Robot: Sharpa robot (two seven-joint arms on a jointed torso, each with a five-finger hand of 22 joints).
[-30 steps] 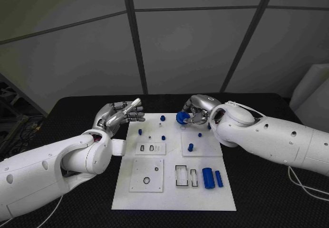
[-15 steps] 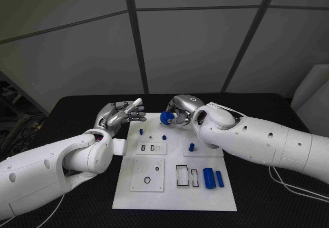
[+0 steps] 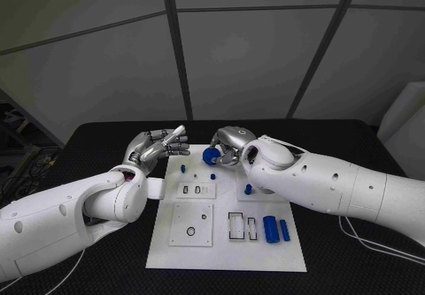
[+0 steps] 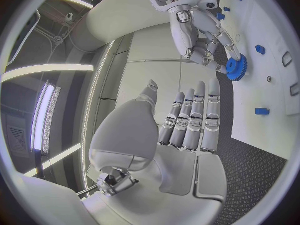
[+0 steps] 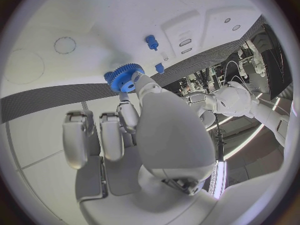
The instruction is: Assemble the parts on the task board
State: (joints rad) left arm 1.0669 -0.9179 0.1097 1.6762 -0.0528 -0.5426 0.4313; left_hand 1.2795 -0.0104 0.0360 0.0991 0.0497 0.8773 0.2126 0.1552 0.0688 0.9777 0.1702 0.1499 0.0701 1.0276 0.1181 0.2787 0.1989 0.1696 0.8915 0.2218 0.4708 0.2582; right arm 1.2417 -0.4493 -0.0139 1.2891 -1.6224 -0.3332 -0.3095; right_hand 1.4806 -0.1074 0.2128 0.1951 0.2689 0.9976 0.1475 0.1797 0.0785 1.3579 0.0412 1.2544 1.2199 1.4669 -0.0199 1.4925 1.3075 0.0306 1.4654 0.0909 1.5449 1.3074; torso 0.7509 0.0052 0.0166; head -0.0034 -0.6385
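Note:
The white task board (image 3: 226,249) lies in the middle of the black table. My right hand (image 3: 230,143) hovers over the board's far end and pinches a blue gear (image 3: 210,157) in its fingertips. In the right wrist view the gear (image 5: 125,77) sits at the fingertips just above the board (image 5: 94,15), close to a blue peg (image 5: 152,42). My left hand (image 3: 160,146) is beside the board's far left corner, fingers straight and apart, holding nothing. The left wrist view shows the left hand (image 4: 187,120) flat, and the right hand (image 4: 200,30) with the gear (image 4: 237,67).
Small blue pegs (image 3: 182,168) (image 3: 214,177) stand on the far half of the board, and another blue piece (image 3: 248,188) on the right plate. Two blue cylinders (image 3: 269,229) (image 3: 284,230) lie near the right edge beside rectangular slots (image 3: 234,226).
My right hand has carried the blue gear leftward along the board's far end, closer to my left hand. The left hand has stayed almost still.

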